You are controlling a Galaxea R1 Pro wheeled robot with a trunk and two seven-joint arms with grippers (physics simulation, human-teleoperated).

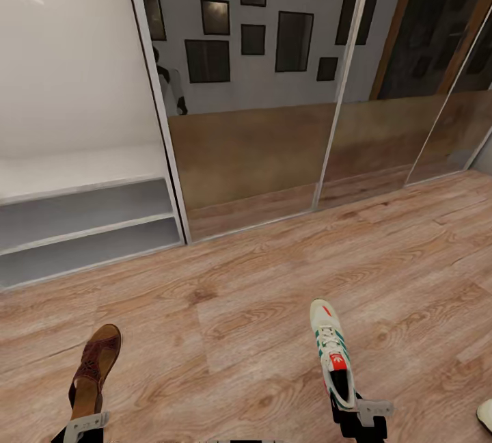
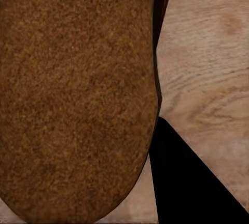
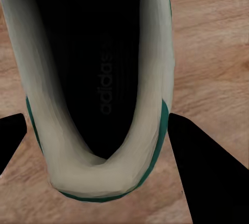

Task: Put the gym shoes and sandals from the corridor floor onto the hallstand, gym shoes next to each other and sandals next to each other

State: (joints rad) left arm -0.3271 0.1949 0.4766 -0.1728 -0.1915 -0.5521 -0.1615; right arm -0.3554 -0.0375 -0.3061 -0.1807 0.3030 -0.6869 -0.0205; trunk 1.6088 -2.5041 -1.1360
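A brown sandal (image 1: 94, 368) with maroon straps hangs at the lower left of the head view, toe pointing away, my left gripper (image 1: 85, 424) shut on its heel end. Its tan footbed (image 2: 78, 94) sits very close in the left wrist view, beside one black finger (image 2: 192, 187). My right gripper (image 1: 357, 410) is shut on the heel of a white gym shoe (image 1: 331, 347) with green stripes. The shoe's dark opening (image 3: 98, 79) lies between the two black fingers (image 3: 212, 177). The pale grey hallstand (image 1: 82, 171) stands at the left, over the wood-plank corridor floor (image 1: 260, 292).
Mirrored sliding doors (image 1: 253, 87) fill the wall ahead, right of the hallstand. The two low shelves (image 1: 82, 214) under the bench top hold nothing. A pale object (image 1: 486, 414) is cut off at the right edge; I cannot tell what it is.
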